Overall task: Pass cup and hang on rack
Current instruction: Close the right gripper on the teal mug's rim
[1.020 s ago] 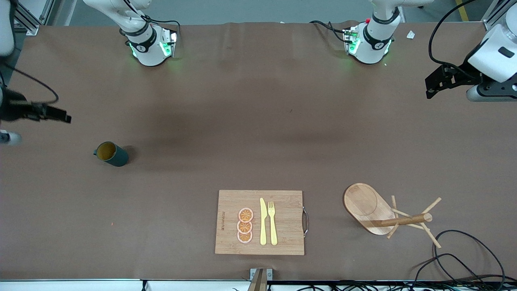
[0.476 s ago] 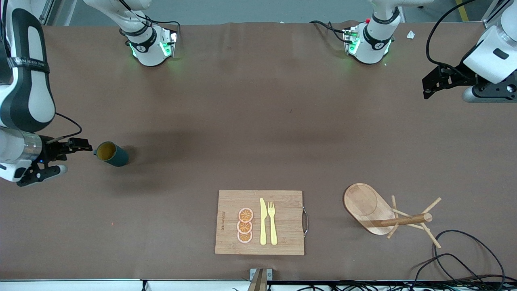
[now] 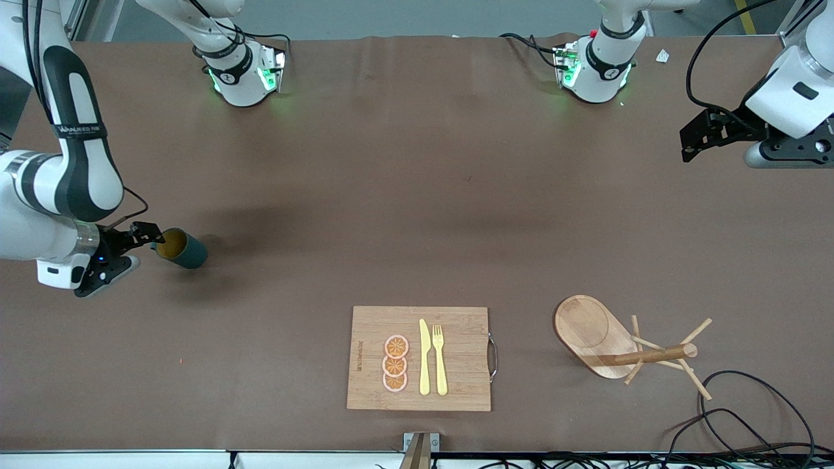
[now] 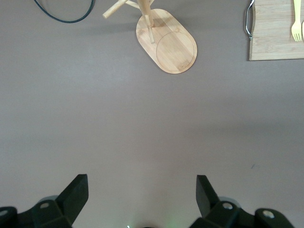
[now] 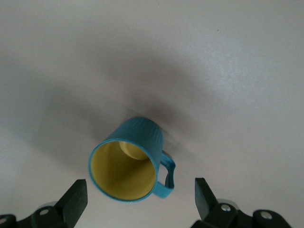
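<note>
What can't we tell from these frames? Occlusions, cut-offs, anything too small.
- Small dark teal mug, front view: handle hidden by the right gripper; contact cannot be judged. In the right wrist view the mug sits between open fingers.
- Light wooden mug tree, left wrist view: pegs cut off by the frame edge.
- Left gripper, front view: finger gap unreadable; wrist view shows it open.
- Rectangular bamboo cutting board: printed mark too small.

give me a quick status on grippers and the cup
Right gripper open, still above and short of the cup, no grasp yet. Left gripper open, waiting over bare table at its own end. Rack upright near the cutting board. Nothing in the way.
</note>
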